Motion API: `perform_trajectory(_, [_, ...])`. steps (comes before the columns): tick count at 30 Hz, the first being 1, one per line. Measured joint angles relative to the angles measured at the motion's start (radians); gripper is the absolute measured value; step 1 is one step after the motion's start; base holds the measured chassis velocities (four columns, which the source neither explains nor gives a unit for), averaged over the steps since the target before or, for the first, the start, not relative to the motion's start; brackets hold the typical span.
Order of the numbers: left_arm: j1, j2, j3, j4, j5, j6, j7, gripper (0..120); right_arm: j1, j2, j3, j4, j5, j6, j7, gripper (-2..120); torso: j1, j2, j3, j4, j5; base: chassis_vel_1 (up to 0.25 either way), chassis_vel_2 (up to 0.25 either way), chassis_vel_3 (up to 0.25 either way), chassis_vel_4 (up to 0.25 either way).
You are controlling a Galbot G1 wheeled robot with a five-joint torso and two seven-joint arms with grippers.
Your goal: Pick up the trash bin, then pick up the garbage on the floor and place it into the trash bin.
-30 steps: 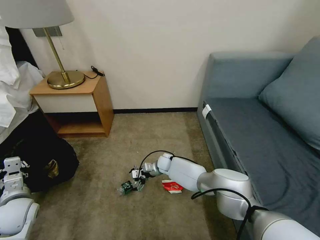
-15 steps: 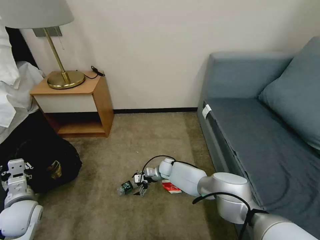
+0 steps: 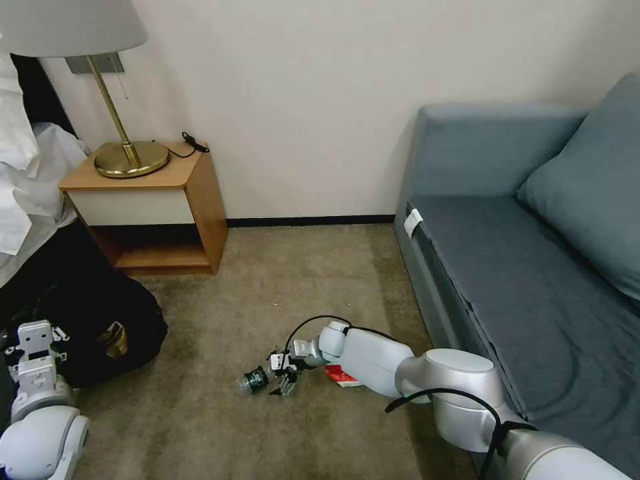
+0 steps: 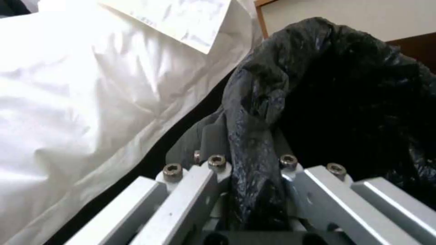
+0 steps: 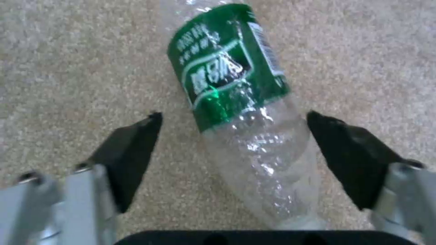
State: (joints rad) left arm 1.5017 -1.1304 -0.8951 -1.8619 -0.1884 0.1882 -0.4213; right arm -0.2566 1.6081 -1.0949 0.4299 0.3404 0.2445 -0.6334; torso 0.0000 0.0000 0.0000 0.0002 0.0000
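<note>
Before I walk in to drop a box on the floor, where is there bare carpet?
Free: carpet between the nightstand and the sofa, up to the wall. Crowded: nearer the robot, where the right tool straddles the bottle beside the red-and-white carton, and left, by the black bag.

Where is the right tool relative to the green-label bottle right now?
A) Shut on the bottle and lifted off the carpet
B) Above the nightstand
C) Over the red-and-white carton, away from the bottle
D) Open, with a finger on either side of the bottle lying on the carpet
D: in the right wrist view the right tool is open, its dark fingers flanking the bottle, which lies on the carpet.
</note>
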Motion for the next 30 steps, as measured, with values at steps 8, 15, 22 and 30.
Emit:
perform_trajectory(8, [-0.002, 0.008, -0.002, 0.004, -0.008, -0.004, 0.0, 4, -0.007, 0.0, 0.004, -0.015, -0.008, 0.006, -0.005, 51, 0.0, 0.0, 0.0, -0.0002, 0.0001, 0.0, 0.0, 0.0, 0.0])
perform_trajectory(15, [-0.008, 0.016, 0.002, 0.014, -0.016, -0.004, -0.001, 4, -0.011, 0.0, 0.016, -0.022, -0.011, 0.012, -0.012, 30, 0.0, 0.0, 0.0, -0.0001, 0.0, 0.0, 0.0, 0.0, 0.0])
perform_trajectory(22, [-0.005, 0.021, 0.002, 0.015, -0.021, -0.004, -0.001, 4, -0.01, 0.0, 0.067, -0.045, -0.046, 0.029, -0.036, 14, 0.0, 0.0, 0.0, -0.0001, 0.0, 0.0, 0.0, 0.0, 0.0])
perform_trajectory(30, [0.003, 0.02, -0.004, 0.003, -0.024, -0.013, 0.005, 4, -0.005, 0.0, 0.222, -0.075, -0.119, 0.08, -0.069, 14, 0.0, 0.0, 0.0, -0.0002, 0.0, 0.0, 0.0, 0.0, 0.0])
